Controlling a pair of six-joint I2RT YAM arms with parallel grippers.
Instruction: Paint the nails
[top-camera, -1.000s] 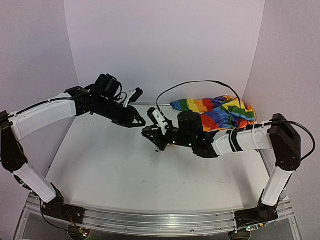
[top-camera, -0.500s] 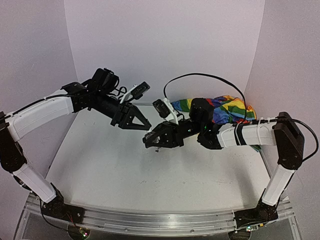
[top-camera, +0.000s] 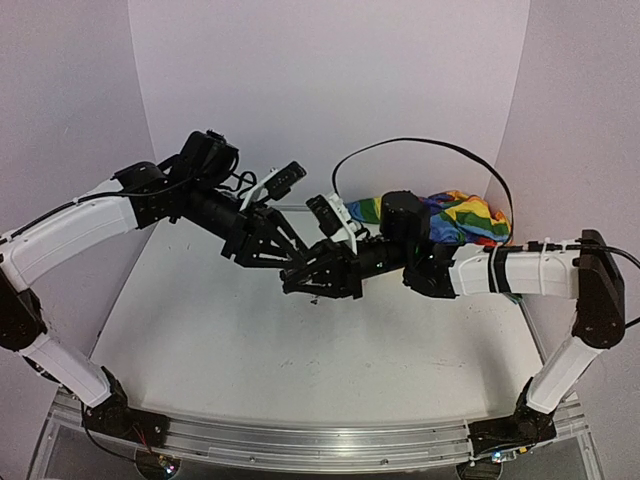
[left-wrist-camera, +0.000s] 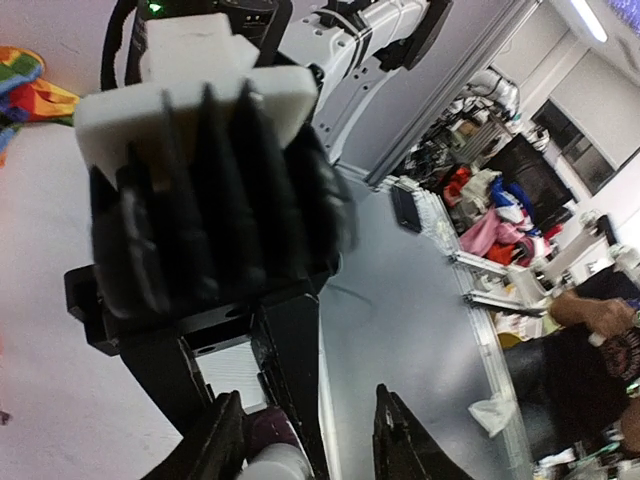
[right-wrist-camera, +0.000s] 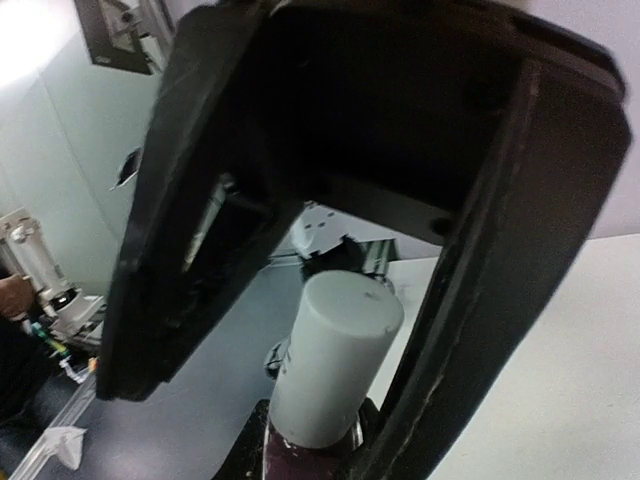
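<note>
Right now the right gripper (top-camera: 302, 283) holds the bottle (right-wrist-camera: 305, 450) clamped above the tabletop (top-camera: 200, 330). Its cap (right-wrist-camera: 335, 355) points at the left gripper (top-camera: 285, 258), whose fingers stand wide on either side of that cap without touching it. I'd say unscrewing comes next: centre on the cap, close squarely, then twist along the bottle's axis with the bottle held steady. Behind the bottle lies the rainbow sleeve (top-camera: 460, 220); the nails are hidden by the right arm.
</note>
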